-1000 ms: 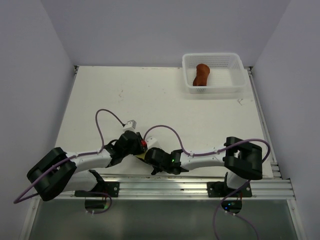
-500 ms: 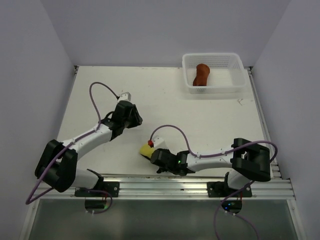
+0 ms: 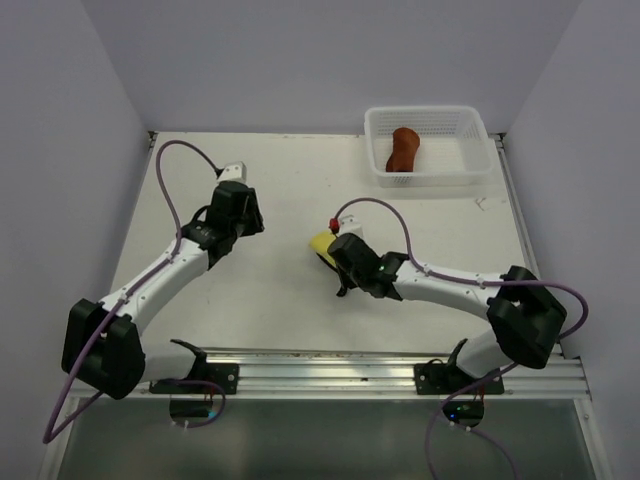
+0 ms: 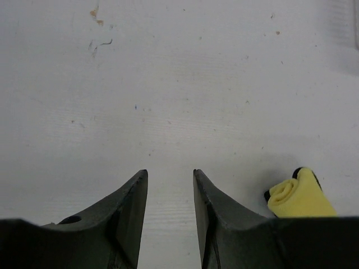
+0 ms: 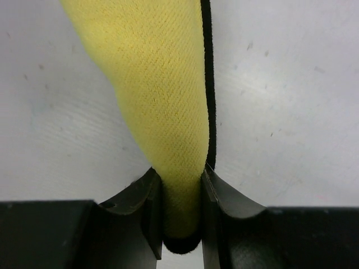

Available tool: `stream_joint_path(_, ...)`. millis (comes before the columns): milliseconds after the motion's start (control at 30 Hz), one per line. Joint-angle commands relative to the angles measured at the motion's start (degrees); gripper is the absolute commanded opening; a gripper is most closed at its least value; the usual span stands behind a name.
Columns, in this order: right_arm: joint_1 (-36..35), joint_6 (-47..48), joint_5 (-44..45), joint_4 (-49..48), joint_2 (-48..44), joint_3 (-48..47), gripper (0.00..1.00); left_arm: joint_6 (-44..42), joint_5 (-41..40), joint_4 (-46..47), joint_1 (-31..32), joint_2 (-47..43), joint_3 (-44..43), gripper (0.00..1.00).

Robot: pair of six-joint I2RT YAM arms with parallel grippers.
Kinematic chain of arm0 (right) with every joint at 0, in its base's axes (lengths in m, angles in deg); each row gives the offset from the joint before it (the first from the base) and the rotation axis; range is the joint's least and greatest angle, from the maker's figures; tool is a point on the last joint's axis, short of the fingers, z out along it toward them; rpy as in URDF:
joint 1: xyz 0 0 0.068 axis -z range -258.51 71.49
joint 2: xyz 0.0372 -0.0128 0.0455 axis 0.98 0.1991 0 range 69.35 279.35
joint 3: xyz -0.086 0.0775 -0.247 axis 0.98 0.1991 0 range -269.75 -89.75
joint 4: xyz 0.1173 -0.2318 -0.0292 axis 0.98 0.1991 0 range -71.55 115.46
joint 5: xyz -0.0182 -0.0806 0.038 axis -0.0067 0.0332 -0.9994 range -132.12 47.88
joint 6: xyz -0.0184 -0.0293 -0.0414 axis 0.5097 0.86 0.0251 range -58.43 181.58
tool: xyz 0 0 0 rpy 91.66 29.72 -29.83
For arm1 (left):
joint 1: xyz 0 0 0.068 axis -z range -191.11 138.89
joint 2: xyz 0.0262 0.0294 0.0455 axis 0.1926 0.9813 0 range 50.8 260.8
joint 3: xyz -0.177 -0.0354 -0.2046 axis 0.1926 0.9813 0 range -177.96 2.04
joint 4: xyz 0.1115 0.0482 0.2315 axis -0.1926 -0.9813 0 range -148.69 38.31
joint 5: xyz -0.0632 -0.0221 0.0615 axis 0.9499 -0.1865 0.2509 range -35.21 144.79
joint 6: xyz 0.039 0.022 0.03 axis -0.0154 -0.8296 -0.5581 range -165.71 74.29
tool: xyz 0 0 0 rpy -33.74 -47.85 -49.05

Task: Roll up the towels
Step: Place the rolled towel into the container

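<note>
Our right claw (image 5: 180,188) is clamped on the rolled yellow towel (image 5: 162,95), mid worktop (image 3: 280,190); our left claw (image 4: 168,185) is apart, holding nothing. The brown towel (image 3: 403,150) lies rolled in the basket (image 3: 430,180); we think the yellow one goes there next, held tight.

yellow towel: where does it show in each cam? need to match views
Top external: yellow towel at picture centre, mid-table.
Left wrist: the towel at lower right, rolled end showing.
Right wrist: the towel runs from top to centre, pinched in the right claw.
Shared landmark: the white table, behind it in all three.
</note>
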Motion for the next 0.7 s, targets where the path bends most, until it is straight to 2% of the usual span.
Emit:
stream_joint_path(0, 4.9, 5.4, -2.4, 0.9, -2.0, -9.1, 0.0, -3.1, -1.3, -3.2, -0.5, -3.3, -1.7, 0.43)
stream_joint_path(200, 15.4, 10.4, -4.6, 3.8, 1.6, -23.0, 0.0, -7.4, -2.2, -7.1, -0.7, -6.9, -4.2, 0.45)
stream_joint_path(467, 27.8, 13.2, -2.3, 7.2, 11.4, -44.3, 0.0, -9.9, -3.5, -7.1, -1.2, -7.7, -0.6, 0.47)
stream_joint_path(667, 36.2, 11.4, 0.0, 7.0, 17.2, -51.7, 0.0, -10.9, -2.8, -5.4, -1.5, -9.0, 0.5, 0.49)
